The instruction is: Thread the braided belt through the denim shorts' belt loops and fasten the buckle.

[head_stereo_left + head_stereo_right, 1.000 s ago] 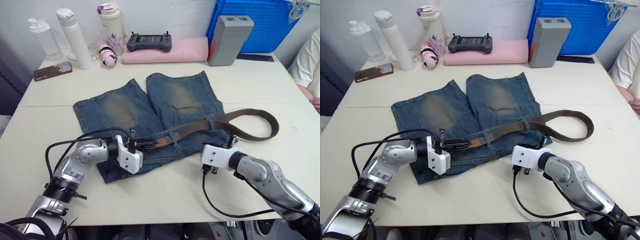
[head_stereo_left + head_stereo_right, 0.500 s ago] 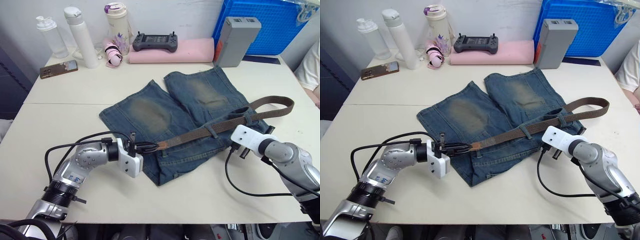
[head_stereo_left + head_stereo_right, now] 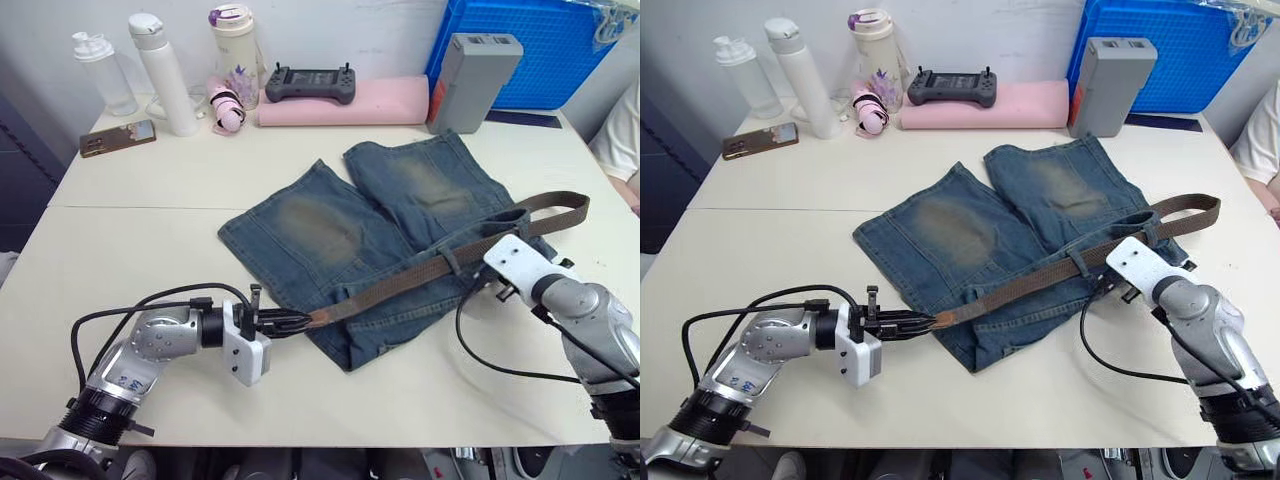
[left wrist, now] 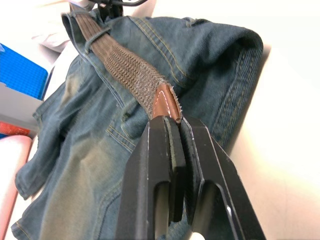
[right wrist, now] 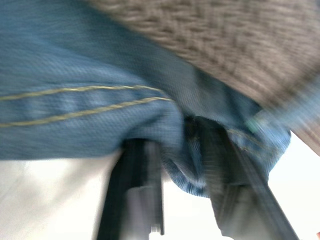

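Leather belt tip (image 4: 165,101) pinched by left claw (image 4: 172,125), right claw (image 5: 175,145) letting go of denim shorts (image 5: 90,75)

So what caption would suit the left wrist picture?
Left gripper pinches the belt tip, the strap running through a loop on the shorts.

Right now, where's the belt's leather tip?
The belt tip is clamped in the left gripper, at the left edge of the denim shorts in the head views, over the denim.
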You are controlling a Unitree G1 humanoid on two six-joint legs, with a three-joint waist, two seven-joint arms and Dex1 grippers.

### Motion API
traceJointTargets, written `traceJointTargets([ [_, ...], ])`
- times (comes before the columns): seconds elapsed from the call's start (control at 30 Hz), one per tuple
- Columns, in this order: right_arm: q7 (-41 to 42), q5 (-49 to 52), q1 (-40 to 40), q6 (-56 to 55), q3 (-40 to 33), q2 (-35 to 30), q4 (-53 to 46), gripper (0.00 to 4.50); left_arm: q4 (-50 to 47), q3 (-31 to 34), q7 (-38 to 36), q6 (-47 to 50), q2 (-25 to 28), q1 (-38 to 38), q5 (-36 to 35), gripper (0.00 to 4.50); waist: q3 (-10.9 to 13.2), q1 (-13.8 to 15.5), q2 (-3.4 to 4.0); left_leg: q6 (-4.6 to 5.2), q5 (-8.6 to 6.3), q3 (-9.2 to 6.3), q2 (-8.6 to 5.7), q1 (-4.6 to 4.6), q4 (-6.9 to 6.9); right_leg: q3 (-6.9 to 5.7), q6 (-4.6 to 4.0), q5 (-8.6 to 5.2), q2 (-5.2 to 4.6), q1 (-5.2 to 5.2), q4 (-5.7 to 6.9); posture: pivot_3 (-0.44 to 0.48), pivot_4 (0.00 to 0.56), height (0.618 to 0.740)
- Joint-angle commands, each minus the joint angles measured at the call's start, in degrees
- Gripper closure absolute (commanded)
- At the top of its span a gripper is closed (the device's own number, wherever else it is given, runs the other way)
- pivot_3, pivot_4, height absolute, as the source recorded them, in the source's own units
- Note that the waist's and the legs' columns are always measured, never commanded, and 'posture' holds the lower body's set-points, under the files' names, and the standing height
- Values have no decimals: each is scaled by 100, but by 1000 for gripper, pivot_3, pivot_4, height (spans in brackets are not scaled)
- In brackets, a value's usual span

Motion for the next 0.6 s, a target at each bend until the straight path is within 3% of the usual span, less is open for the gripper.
traceJointTargets([
  [0.03, 620, 972, -109, 977, -949, 130, -1155, 1719, -286, 296, 437, -149, -130, 5, 240, 4500, 1, -7, 1, -1, 0, -2, 0, 1, -2, 2, 0, 0, 3, -1, -1, 0, 150, 714],
  [0.07, 977, 1404, -124, 1374, -1170, 84, -1498, 1504, -308, 357, 534, -189, -153, -4, 327, 4500, 1, -12, 3, -1, 0, -3, 0, 1, -3, 1, 0, 0, 4, -2, -1, 0, 150, 714],
  [0.1, 1209, 1707, -129, 1662, -1312, 35, -1735, 983, -322, 397, 600, -215, -169, -7, 390, 4500, 5, -15, 10, -2, -1, -12, -2, 3, -4, 3, 0, 0, 6, -2, -1, 0, 150, 714],
  [0.17, 1875, 2830, -377, 3130, -2006, 71, -2266, 233, -335, 491, 754, -316, -200, -18, 518, 4500, 6, -27, 11, -2, -1, -28, -3, 6, -9, 8, 0, 0, 8, -5, -1, 0, 150, 714],
  [0.23, 2535, 3936, -671, 4598, -2726, 259, -2653, 63, -333, 522, 851, -379, -207, -24, 546, 4500, 6, -27, 11, -2, -1, -31, -1, 8, -10, 9, 0, 0, 8, -4, 0, 0, 150, 714],
  [0.33, 2823, 4865, -672, 5181, -3254, 722, -2791, 63, -321, 496, 865, -421, -191, -31, 552, 4500, 6, -19, 11, -2, -1, -36, 1, 9, -9, 8, 0, 0, 8, -2, 0, 0, 150, 714],
  [0.47, 1760, 6355, -313, 5206, -3583, 2441, -2456, 63, -305, 450, 856, -449, -179, -74, 538, 4500, 0, 11, -1, -1, -2, -44, 13, 8, -8, 6, -1, 1, 7, 1, 0, 0, 150, 714],
  [0.6, -445, 7680, -57, 5206, -3726, 4167, -2340, 63, -272, 403, 873, -468, -176, -144, 530, 4500, 6, -25, 21, -5, -5, -47, -13, 11, -15, 9, -2, 1, 7, -4, 9, 0, 150, 714],
])
